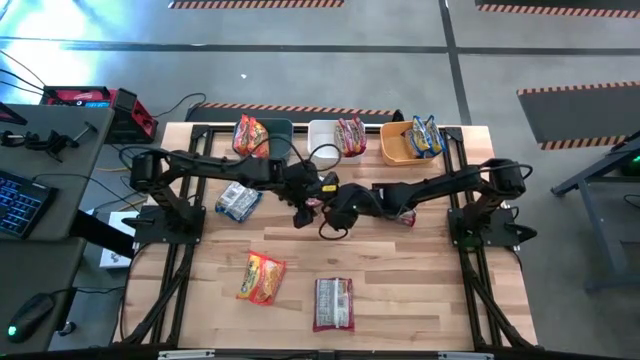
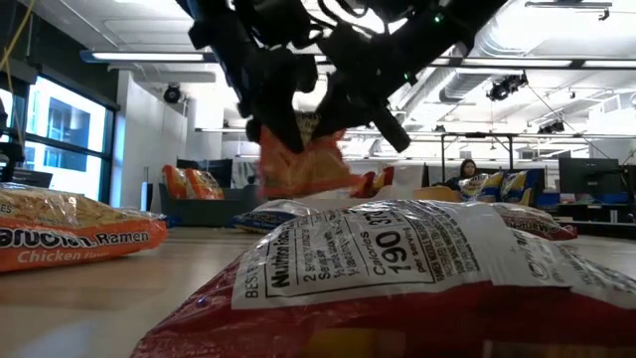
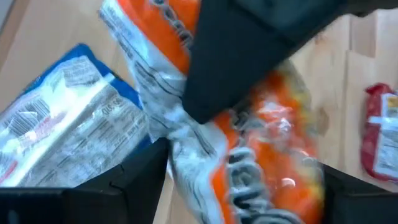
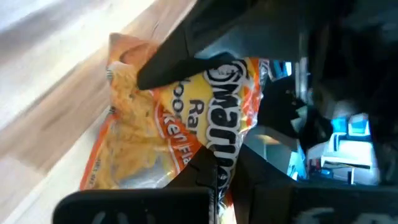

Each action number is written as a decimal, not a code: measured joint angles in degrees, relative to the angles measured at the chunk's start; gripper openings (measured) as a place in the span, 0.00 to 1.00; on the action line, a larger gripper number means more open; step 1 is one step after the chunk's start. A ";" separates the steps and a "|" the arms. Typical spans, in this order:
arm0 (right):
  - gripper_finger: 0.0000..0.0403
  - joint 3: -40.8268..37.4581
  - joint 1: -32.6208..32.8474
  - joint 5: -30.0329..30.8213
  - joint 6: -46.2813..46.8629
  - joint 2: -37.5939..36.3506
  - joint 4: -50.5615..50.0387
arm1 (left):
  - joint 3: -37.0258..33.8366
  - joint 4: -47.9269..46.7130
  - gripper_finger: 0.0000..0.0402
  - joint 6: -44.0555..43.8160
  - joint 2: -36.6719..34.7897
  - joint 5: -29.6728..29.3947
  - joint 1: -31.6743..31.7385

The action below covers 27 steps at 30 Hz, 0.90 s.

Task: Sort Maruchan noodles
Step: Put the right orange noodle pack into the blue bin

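Note:
An orange-red Maruchan noodle packet [image 3: 267, 143] hangs over the middle of the table, with my right gripper [image 4: 221, 167] shut on it. My left gripper [image 3: 239, 171] is open, and its two fingers stand on either side of the same packet [image 2: 298, 164]. Whether they touch it does not show. Both grippers meet at the table's centre [image 1: 315, 203]. Loose packets lie flat on the table: a blue-white one [image 1: 238, 200], an orange one [image 1: 262, 277], a white-maroon one [image 1: 333, 303] and a red one [image 1: 405, 215]. My right gripper pinches the orange packet between its two fingers at the printed face near one edge [image 4: 219, 146]. It comes in slanting downward from the table's right. The packet [image 2: 298, 169] hangs crumpled below the fingers, clear of the table.
Three bins stand along the far edge: a dark-blue one [image 1: 278, 128] with orange packets, a white one [image 1: 322, 135] with maroon packets, an orange one [image 1: 395, 150] with yellow-blue packets. A person [image 2: 467, 171] sits far behind the table. Bare wood lies at the near right.

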 joint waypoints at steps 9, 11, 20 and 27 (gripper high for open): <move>0.00 0.63 0.80 0.06 0.32 0.03 0.63 | -0.30 1.24 0.58 1.11 -0.18 -0.01 -0.05; 0.01 0.63 0.82 0.87 1.71 0.03 0.63 | -0.30 1.24 0.53 1.15 -0.19 -0.11 0.00; 0.25 0.63 1.87 13.19 9.32 0.03 0.32 | -0.25 -0.22 0.19 3.73 -1.22 -0.04 1.23; 0.43 0.71 3.81 28.07 7.73 -0.80 0.42 | -0.28 -4.31 0.08 4.20 -4.72 -0.89 3.94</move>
